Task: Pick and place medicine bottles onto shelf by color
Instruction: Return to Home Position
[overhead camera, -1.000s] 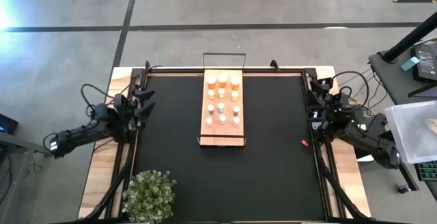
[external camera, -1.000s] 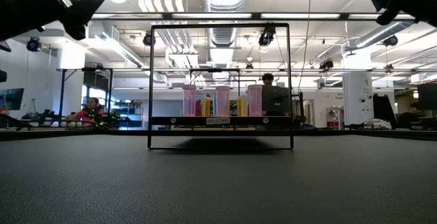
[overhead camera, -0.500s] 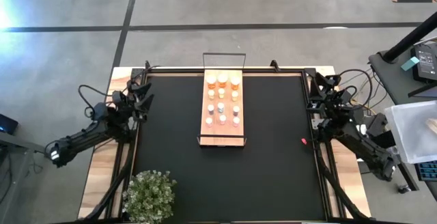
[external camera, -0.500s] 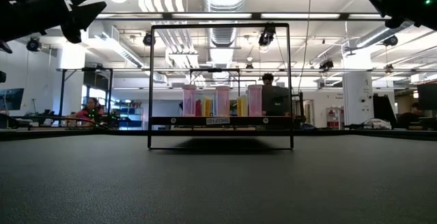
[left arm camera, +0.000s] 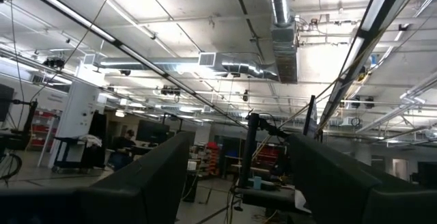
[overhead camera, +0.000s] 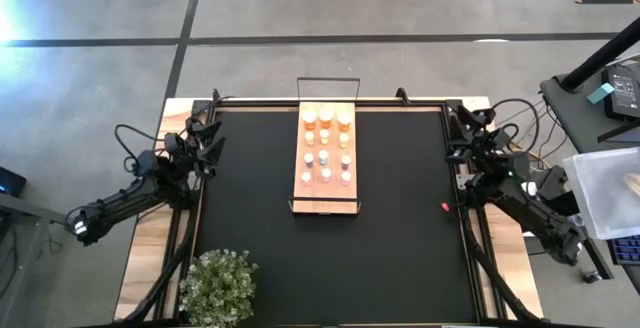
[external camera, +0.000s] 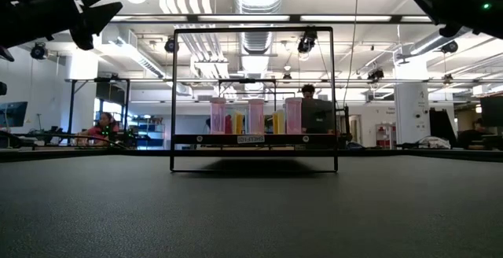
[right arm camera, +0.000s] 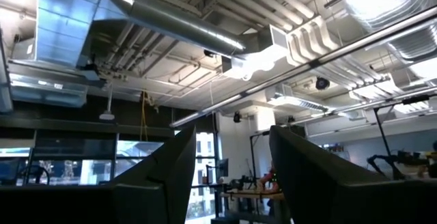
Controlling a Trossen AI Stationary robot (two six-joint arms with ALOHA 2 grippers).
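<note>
High view: the shelf [overhead camera: 325,198] sat in the middle of the desk [overhead camera: 250,228], toward its far edge, with all the medicine bottles [overhead camera: 326,156] standing on it in rows of three. The amber ones [overhead camera: 326,115] were at the far end and the pink ones [overhead camera: 326,175] at the near end. The left arm [overhead camera: 150,183] was parked at the desk's left edge and the right arm [overhead camera: 515,193] at its right edge, both well apart from the shelf. A small red bit [overhead camera: 445,207] lay near the right edge, and a potted plant [overhead camera: 218,286] stood at the near left corner.

Low view: the shelf [external camera: 253,139] was straight ahead, with three pink bottles [external camera: 256,116] in front and yellowish ones [external camera: 238,122] behind. The arms were just dark shapes in the top corners.

Left wrist view: the left jaws were spread, fingers [left arm camera: 150,183] apart with nothing between them, only ceiling beyond.

Right wrist view: same deal. The right jaws were apart and empty, fingers [right arm camera: 160,179] framing ductwork.
</note>
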